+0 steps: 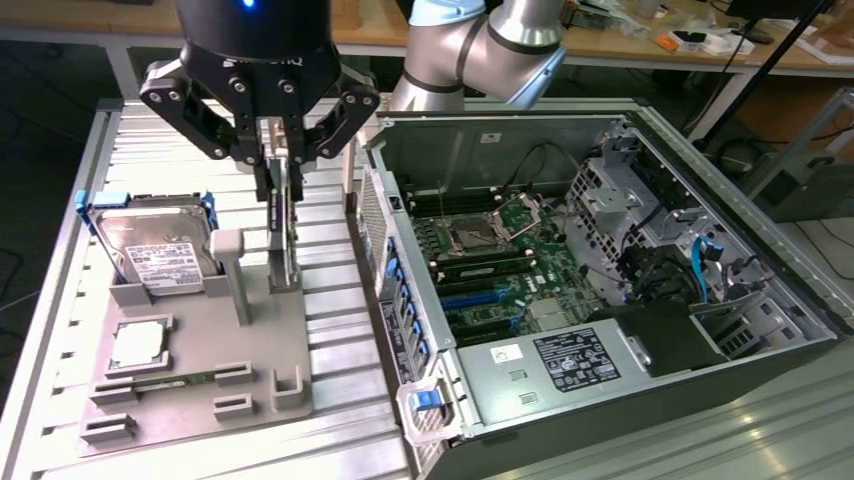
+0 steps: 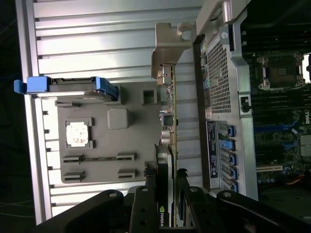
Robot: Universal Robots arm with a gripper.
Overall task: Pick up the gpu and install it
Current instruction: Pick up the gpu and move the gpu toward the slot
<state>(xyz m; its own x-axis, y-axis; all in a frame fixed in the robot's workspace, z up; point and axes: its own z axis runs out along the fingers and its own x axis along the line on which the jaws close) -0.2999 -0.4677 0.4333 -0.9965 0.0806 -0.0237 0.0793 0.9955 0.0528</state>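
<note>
— Counter [image 1: 147,140] of ribbed metal slats, and on it the open computer case [image 1: 378,215]. What worries you?

— The case's perforated rear wall. The grey fixture tray [image 1: 267,350] lies just beside it. A card swung toward the case too low could, I think, knock that wall or its rim and twist in the grip.

— And the pincer [image 1: 280,150]?

— Pinching the gpu [image 1: 282,230] by its upper edge, one side on each face, over the half of the tray nearer the case. The hold is narrow. My guess is the card could pivot or slip if its lower edge drags in the tray's slot. Whether that edge is clear of the slot, I cannot tell.

— How does the card look?

— Thin, standing on edge, parallel to the case's rear wall. Green board edge, and a black cooler on the face turned away from the case, with a small green logo near the pincer. Its silver bracket [image 2: 167,46] caps one end, bent over at the tip.
</note>
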